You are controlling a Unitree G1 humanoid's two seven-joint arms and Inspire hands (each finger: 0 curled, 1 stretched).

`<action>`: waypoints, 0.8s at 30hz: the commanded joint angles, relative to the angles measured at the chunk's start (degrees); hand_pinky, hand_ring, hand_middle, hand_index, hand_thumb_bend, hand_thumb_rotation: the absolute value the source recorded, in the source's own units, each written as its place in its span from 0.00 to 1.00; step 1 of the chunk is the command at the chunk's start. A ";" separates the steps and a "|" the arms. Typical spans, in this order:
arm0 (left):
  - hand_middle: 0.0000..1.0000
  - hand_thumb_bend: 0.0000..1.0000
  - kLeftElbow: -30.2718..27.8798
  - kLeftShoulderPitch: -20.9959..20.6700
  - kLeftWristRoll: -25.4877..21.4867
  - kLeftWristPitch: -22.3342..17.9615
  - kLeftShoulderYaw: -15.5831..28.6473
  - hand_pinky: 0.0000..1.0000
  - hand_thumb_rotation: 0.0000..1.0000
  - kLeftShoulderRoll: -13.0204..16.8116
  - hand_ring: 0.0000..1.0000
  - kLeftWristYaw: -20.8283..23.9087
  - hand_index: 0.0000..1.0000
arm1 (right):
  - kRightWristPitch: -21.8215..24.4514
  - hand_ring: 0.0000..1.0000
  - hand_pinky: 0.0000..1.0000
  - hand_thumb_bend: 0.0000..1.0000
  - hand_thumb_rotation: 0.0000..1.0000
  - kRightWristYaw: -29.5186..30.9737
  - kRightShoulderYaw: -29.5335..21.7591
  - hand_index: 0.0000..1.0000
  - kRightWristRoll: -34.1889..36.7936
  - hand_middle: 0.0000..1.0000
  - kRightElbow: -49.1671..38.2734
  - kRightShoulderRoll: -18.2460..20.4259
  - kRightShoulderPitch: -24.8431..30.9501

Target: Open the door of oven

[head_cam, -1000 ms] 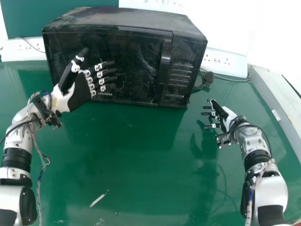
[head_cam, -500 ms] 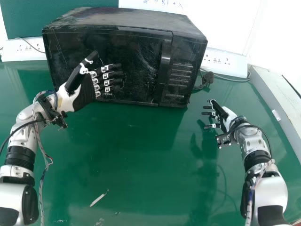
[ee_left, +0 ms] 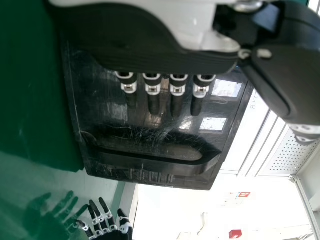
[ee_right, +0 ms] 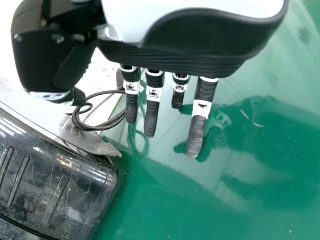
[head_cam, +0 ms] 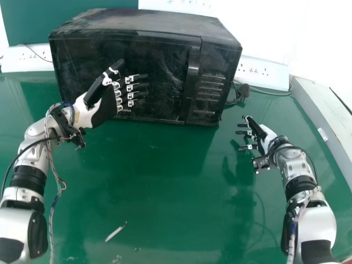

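A black microwave oven (head_cam: 159, 60) stands at the back of the table, its door closed, with a vertical handle (head_cam: 192, 80) right of the door's middle. My left hand (head_cam: 104, 110) is in front of the door's left half, fingers straight and pointing right toward the handle, thumb raised. In the left wrist view my left hand (ee_left: 150, 55) has its fingers over the dark door, apart from the handle (ee_left: 150, 160). My right hand (head_cam: 268, 137) is held over the table, right of the oven's front corner, fingers relaxed. The right wrist view shows my right hand (ee_right: 180, 60) near the oven's corner (ee_right: 95, 185).
The oven rests on a green table (head_cam: 159, 181). White socket strips (head_cam: 263, 72) lie behind it on both sides, and a black cable with a plug (head_cam: 242, 91) is at its right. A pale ledge (head_cam: 322, 118) runs along the table's right side.
My left hand has moved right along the front of the oven door, with its arm following. The right hand and the oven stay where they were.
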 commanded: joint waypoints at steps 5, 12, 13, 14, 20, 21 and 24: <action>1.00 1.00 2.41 -2.26 0.82 -0.75 -0.58 1.00 1.00 -1.35 1.00 0.30 1.00 | 1.27 0.70 0.64 0.58 0.53 1.30 0.45 0.86 -0.64 0.77 1.93 1.82 3.22; 1.00 1.00 2.98 -3.21 1.79 -0.50 -1.05 1.00 1.00 -1.94 1.00 1.58 1.00 | 1.84 0.71 0.66 0.57 0.54 0.60 0.18 0.84 -0.40 0.76 2.05 1.95 3.16; 1.00 1.00 3.08 -3.34 1.76 -0.37 -1.05 1.00 1.00 -2.02 1.00 1.63 1.00 | 1.95 0.71 0.66 0.56 0.54 0.70 0.15 0.83 -0.38 0.76 2.05 1.95 3.12; 1.00 1.00 3.17 -3.43 1.76 -0.32 -1.08 1.00 1.00 -2.10 1.00 1.70 1.00 | 1.88 0.71 0.66 0.56 0.54 0.92 0.24 0.83 -0.46 0.76 2.05 1.94 3.12; 1.00 1.00 4.18 -4.19 1.97 -0.65 -1.23 1.00 1.00 -2.65 1.00 2.00 1.00 | 1.97 0.72 0.66 0.56 0.55 0.96 0.42 0.84 -0.66 0.76 2.06 1.88 3.10; 1.00 1.00 4.52 -4.37 2.08 -0.88 -1.30 1.00 1.00 -2.74 1.00 1.96 1.00 | 2.02 0.72 0.67 0.57 0.55 1.31 0.46 0.84 -0.67 0.77 2.08 1.82 3.09; 1.00 1.00 5.72 -4.88 2.29 -1.55 -1.29 1.00 1.00 -3.10 1.00 2.01 1.00 | 1.67 0.71 0.66 0.58 0.57 0.82 0.70 0.84 -0.90 0.77 2.08 1.83 3.22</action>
